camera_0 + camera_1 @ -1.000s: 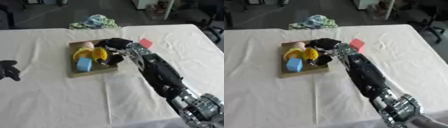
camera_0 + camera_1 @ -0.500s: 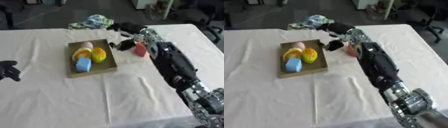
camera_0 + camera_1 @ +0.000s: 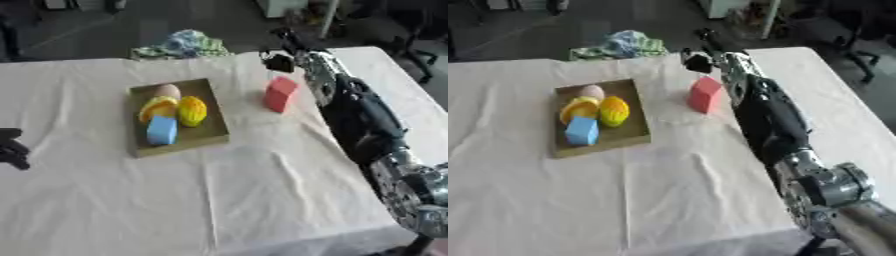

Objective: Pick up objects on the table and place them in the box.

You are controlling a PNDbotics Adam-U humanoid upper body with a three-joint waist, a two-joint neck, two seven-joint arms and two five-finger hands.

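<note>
Basically, in the left eye view the right hand (image 3: 282,59) is hovering past the far side of the upright red rectangular block (image 3: 280,94), with the block sitting nearer the robot than the hand and just below it in frame. The hand is a dark blur there, so I cannot tell whether it is spread or curled; nothing appears to be held. The block is standing on its short end on the white tablecloth (image 3: 262,180), long axis vertical, apart from the hand. From the hand, the shallow brown cardboard box (image 3: 217,131) is lying to its left and closer to the robot, with the block standing to the right of the box. Inside the box are sitting a pale egg-shaped piece (image 3: 166,91), an orange rounded piece (image 3: 157,108), a yellow corn-like piece (image 3: 192,110) and a blue cube (image 3: 162,130). The left hand (image 3: 12,150) is idling at the left edge, far from the block, fingers too dark to read.

Switching to the right eye view, the same relation is holding: the right hand (image 3: 699,61) is sitting beyond and just above the block (image 3: 704,94), not touching it. My read: the right hand is clearly the nearer one, and it needs to come back toward the robot and down onto the block's top.
</note>
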